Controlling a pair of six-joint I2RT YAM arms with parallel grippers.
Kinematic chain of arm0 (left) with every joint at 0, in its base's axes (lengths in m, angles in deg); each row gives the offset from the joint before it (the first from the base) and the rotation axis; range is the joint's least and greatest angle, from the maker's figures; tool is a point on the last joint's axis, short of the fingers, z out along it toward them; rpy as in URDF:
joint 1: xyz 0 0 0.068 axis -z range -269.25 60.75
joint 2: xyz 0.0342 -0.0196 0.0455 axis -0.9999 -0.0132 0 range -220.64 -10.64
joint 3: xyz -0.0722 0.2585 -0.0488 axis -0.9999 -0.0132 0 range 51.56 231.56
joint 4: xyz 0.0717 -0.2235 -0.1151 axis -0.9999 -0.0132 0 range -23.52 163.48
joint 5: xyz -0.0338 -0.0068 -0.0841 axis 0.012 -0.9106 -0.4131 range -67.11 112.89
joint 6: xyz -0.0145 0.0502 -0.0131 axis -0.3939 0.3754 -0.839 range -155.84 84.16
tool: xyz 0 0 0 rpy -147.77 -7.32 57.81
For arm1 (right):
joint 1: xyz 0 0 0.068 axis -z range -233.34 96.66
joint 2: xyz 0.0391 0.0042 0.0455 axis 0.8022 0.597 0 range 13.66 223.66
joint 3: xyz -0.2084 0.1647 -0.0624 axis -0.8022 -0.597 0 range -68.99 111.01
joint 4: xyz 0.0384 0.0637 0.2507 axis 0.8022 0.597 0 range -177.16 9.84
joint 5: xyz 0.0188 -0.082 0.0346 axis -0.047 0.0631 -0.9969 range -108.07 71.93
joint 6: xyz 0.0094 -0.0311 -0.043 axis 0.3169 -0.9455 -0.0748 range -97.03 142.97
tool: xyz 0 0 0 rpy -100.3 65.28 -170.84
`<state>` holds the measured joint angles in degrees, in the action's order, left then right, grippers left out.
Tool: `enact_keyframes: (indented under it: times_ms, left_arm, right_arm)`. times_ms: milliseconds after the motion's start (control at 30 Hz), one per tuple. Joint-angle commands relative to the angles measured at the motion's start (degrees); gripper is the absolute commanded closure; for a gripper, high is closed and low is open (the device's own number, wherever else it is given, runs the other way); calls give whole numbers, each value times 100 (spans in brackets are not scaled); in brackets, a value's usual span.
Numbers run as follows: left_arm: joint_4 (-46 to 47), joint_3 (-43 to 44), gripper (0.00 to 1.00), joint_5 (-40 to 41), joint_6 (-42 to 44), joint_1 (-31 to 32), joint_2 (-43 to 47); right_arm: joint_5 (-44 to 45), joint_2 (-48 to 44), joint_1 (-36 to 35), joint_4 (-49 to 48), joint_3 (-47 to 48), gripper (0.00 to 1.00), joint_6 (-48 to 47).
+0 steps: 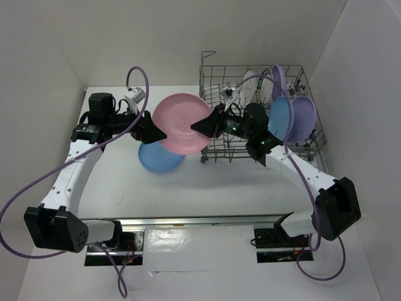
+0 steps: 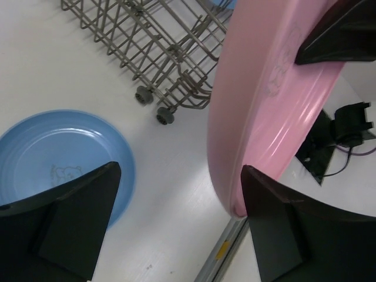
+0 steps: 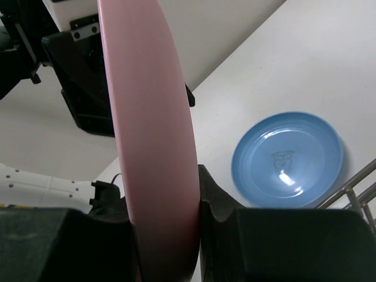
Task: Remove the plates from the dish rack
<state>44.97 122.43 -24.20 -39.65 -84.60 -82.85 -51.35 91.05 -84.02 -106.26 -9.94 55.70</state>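
1. Overhead, your table [image 1: 219, 182] is white. The rack sits at its far right and both arms reach in from the near edge.
2. The rack [image 1: 219, 153] lies with its long side running left to right. Its left end is just beside the right gripper.
3. The pink plate [image 1: 182, 123] hangs in the air just left of the rack, between the two grippers. Its broad face is turned towards the overhead camera, and the right wrist camera sees it edge-on, the left one at a slant.
4. A blue plate [image 1: 160, 158] lies flat on the table, hollow side up. It is partly under the pink plate's near edge.
5. Five more plates stand on edge at the rack's right end: a racked blue one [image 1: 280, 116], two lilac ones [image 1: 306, 116] and two white ones [image 1: 250, 84].
6. Your right gripper [image 1: 200, 125] has its fingers clamped on the pink plate's right rim.
7. Your left gripper [image 1: 158, 134] is at the plate's left rim with its fingers spread wide. The rim sits against one finger, apart from the other.
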Motion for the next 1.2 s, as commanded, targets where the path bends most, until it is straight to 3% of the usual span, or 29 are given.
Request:
enact_keyframes:
  times_ms: [0, 233, 267, 367, 467, 533, 567, 600, 633, 767, 833, 933, 1167]
  left_arm:
    - [338, 14, 14, -572, -216, -7, -109]
    - [180, 128, 52, -1004, -269, -7, -224]
    - [118, 129, 73, -891, -269, -7, -276]
    - [-285, 286, 100, -522, -199, -7, -346]
    - [-900, 559, 100, 57, -59, -7, -461]
    - [-1295, 821, 100, 244, 125, -60, -672]
    - [-1680, 901, 100, 305, 205, -130, -724]
    - [-1893, 980, 100, 306, 284, -183, -777]
    - [-2086, 1051, 100, 306, 363, -235, -908]
    - [-2896, 1358, 100, 139, 759, -508, -1146]
    - [-3098, 1411, 100, 86, 917, -788, -1322]
    - [-3152, 1412, 100, 86, 1066, -1026, -1402]
    - [-2739, 1122, 100, 1122, 1339, -1141, -2323]
  right_arm:
    - [-337, -40, 18, -1007, -261, 100, 435]
    - [-513, 338, -88, -1158, -262, 100, 612]
    - [-513, 339, -157, -1158, -201, 100, 612]
    - [-390, 461, -228, -895, -9, 100, 489]
    - [-390, 637, -281, -334, 282, 100, 357]
    - [-84, 638, -281, 305, 510, 95, 244]
    - [31, 638, -281, 510, 572, 85, 182]
    - [275, 585, -281, 686, 625, 65, 120]
    - [417, 533, -281, 1044, 678, 52, 50]
    - [1269, 365, -281, 1968, 1038, 27, -363]
    - [1646, 243, -281, 2294, 1205, 21, -548]
    - [2051, 163, -281, 2619, 1346, 21, -707]
    - [2887, -373, -281, 2946, 1610, 21, -1189]
